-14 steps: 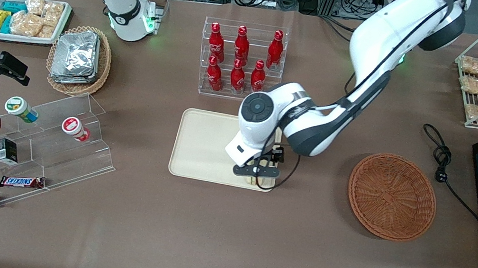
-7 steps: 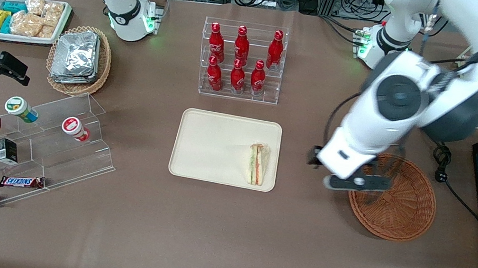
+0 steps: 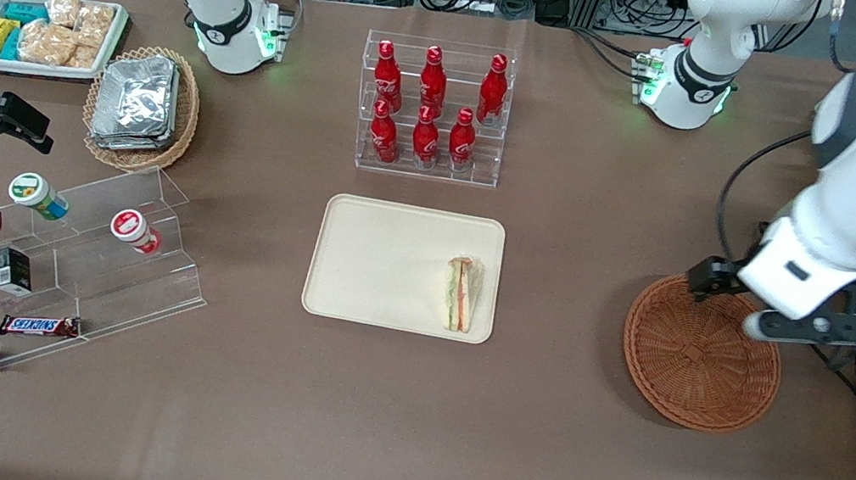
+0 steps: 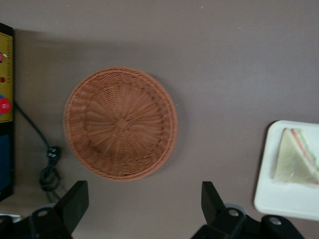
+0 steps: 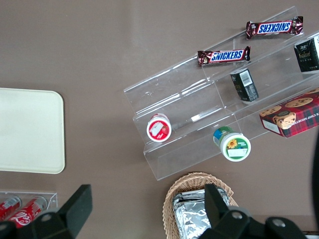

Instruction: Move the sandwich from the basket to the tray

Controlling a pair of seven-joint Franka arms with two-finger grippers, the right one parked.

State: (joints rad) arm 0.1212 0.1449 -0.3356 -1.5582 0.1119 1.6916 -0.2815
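Sandwich (image 3: pixel 461 294) stands on its edge on the cream tray (image 3: pixel 381 263), centre of the front frame, tucked into the tray corner toward the working arm's end and nearer the camera. Triangular wedge, pale bread, orange and green filling stripes along the cut edge, clear wrap. Wrist view shows the same wedge (image 4: pixel 296 157) on the tray corner (image 4: pixel 284 199). Reddish-brown wicker basket (image 3: pixel 701 352) sits right of centre in the front frame, nothing in it; round woven base plain in wrist view (image 4: pixel 120 123). Gripper (image 3: pixel 802 321) hovers above the basket's rim, right side of the frame, fingers (image 4: pixel 75 201) spread wide, holding nothing. Tray and basket well apart.
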